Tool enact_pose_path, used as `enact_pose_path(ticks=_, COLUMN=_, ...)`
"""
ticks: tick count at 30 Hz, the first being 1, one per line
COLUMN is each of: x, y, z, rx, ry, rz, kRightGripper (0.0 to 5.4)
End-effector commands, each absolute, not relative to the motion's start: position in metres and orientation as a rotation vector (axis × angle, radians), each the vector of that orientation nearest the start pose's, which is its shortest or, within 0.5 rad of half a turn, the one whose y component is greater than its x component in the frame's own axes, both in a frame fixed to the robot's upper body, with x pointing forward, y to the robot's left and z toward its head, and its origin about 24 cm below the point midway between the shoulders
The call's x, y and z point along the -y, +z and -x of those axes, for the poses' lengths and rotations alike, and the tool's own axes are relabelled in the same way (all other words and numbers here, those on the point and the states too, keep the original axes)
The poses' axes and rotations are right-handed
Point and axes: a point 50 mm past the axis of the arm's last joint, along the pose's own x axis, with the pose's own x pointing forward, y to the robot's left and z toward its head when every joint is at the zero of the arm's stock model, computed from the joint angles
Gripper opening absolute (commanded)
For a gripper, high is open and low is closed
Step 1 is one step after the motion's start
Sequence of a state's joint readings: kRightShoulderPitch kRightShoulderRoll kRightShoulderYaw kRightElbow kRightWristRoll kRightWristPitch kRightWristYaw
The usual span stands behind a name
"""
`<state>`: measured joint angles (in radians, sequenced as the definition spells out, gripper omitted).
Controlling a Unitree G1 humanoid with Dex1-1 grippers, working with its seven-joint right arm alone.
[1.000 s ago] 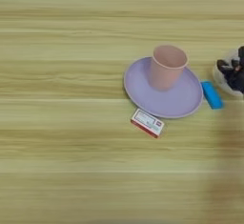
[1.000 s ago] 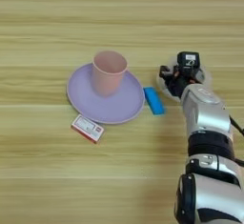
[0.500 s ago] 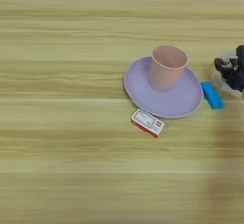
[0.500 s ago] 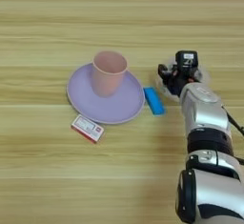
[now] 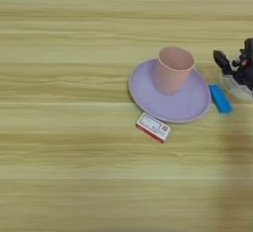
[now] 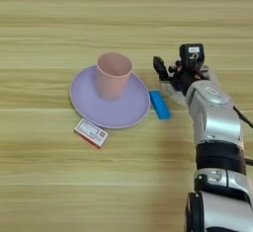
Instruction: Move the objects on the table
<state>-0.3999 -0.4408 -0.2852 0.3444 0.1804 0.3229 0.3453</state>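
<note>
Comparing with the earlier frames, the objects have not shifted; only the gripper (image 6: 170, 75) sits marginally differently, so no transfer has begun. The pink cup (image 6: 113, 75) stands upright on the purple plate (image 6: 86, 105), the blue block (image 6: 159, 104) just beside its right rim, the small carton (image 6: 91, 133) near its front edge on the table (image 6: 44, 28). Whether the fingers are spread cannot be told; something clear beneath them is indistinct.

Right gripper (image 6: 165, 75) was cut off by right edge in left eye view; only black tip and clear bit showed. Jaws too blurry to tell if open. Clear thing at jaws half hidden. Words on small red-white box (image 5: 153, 127) too tiny to read. Cup (image 5: 172, 70) hid part of purple plate (image 5: 190, 105). Worktop (image 5: 64, 53) ran past all edges.
</note>
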Motion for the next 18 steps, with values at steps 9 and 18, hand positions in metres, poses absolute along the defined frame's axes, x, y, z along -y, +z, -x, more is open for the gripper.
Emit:
enact_pose_path(ticks=9, x=0.301, y=0.141, z=-0.273, rx=-0.037, ry=0.165, rz=0.238, kRightGripper=5.36)
enact_pose_path(ticks=18, x=0.269, y=0.123, z=-0.265, rx=-0.059, ry=0.417, rz=0.232, kRightGripper=5.36)
